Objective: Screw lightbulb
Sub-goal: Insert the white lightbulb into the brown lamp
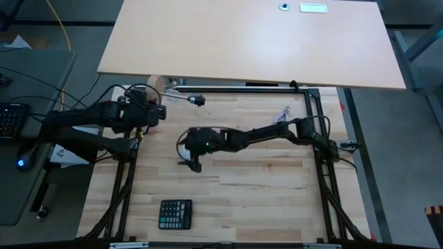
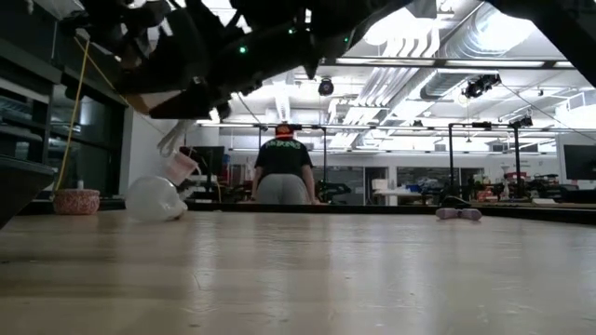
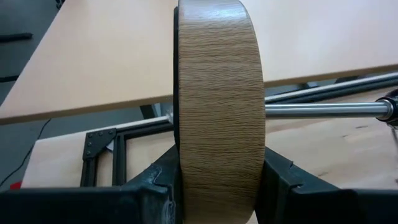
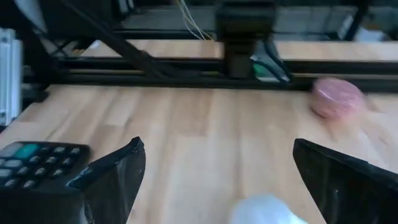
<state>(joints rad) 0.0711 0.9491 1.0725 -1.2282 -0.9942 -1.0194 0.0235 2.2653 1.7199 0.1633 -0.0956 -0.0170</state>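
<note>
The lightbulb [image 4: 267, 210] lies on the wooden table [image 1: 263, 187], near the middle of it, directly under the right gripper [image 4: 217, 180]. That gripper's two fingers are spread wide, one on each side of the bulb, and they hold nothing. The bulb is probably light, with thin fragile glass and a smooth, slippery round surface, so it may roll. The best hold is likely on the widest part of the glass, with soft pressure, leaving the metal base free for the socket.

The left gripper [image 3: 217, 186] stays near the left edge of the table and pinches a round wooden disc [image 3: 219, 106] by its rim, standing on edge. A calculator [image 1: 175, 214] rests near the front edge. A pink container is visible.
</note>
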